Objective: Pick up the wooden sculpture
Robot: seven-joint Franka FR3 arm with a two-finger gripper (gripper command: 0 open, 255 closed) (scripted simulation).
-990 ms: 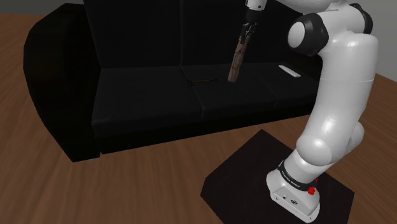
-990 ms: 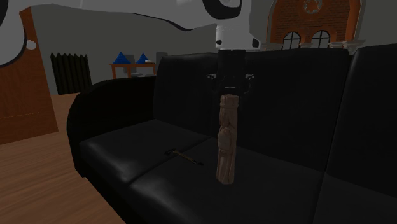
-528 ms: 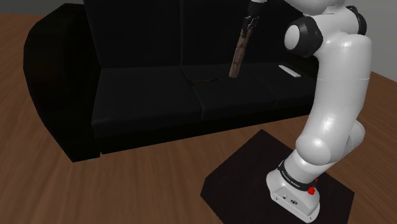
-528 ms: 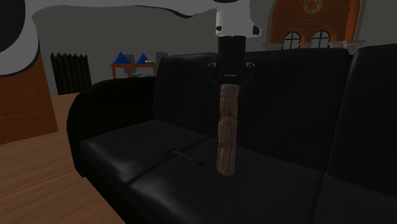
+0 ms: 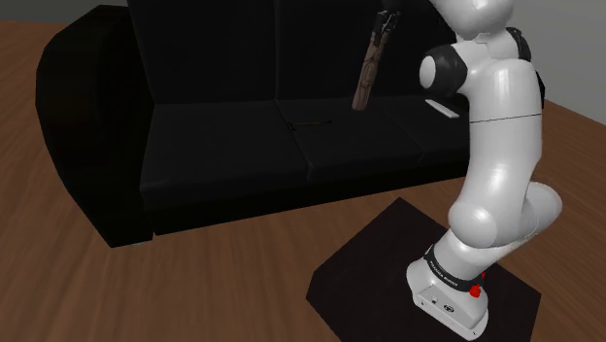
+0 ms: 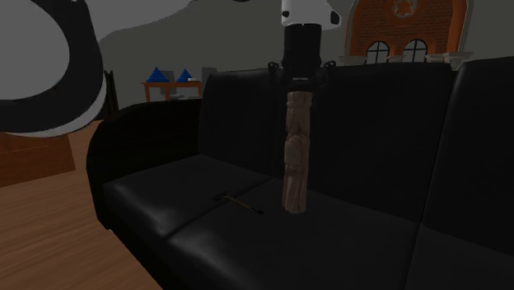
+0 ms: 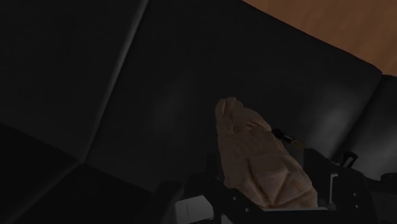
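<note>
Black sofa (image 5: 223, 146) on wood floor (image 5: 243, 282) is seen as backdrop. Gripper (image 6: 298, 81) is clamped on top end of wooden sculpture (image 6: 295, 156), which is held approx. upright over mid seat cushion, w/ small dark tool (image 6: 239, 201) laid nearby on seat.

Carved brown wooden sculpture (image 6: 294, 156) — tall, near-upright; top clasped in end effector (image 6: 298, 84).

We lose the top end of the wooden sculpture (image 6: 295, 156) inside the gripper (image 6: 298, 82). Up top, the arm (image 6: 309, 12) runs off the edge. On the sofa (image 5: 223, 146), a white flat thing (image 5: 445, 110) sits half behind the arm. There's a thin dark item (image 6: 239, 201) on the seat, too small for us to name.
</note>
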